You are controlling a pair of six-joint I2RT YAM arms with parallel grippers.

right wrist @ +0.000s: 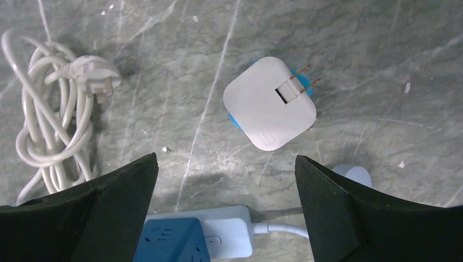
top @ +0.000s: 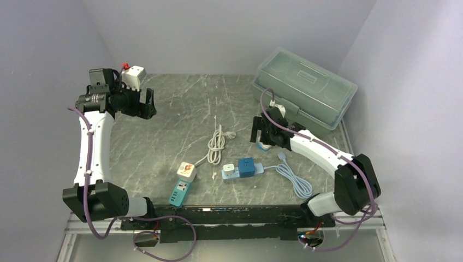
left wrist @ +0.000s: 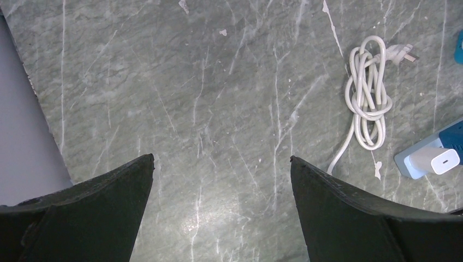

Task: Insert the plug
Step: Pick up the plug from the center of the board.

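We find plug (right wrist: pixel 270 103) lying on counter (right wrist: pixel 355 43), prongs exposed, just below our right hand (right wrist: pixel 225 158), spread wide, empty. Likely light, rigid, smooth shell; we'd pinch flat sides, clear of prongs. Left hand (left wrist: pixel 221 158) likewise spread, empty.

coiled cable (top: pixel 217 146) mid-table, power strip (top: pixel 261 168) before it, lidded box (top: pixel 306 87) behind right

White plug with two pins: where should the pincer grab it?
Probably the white plug by two opposite flat edges of its square body, coming down from above with the right pincer. It lies flat, pins sticking out past the middle of one edge, so avoid that edge.
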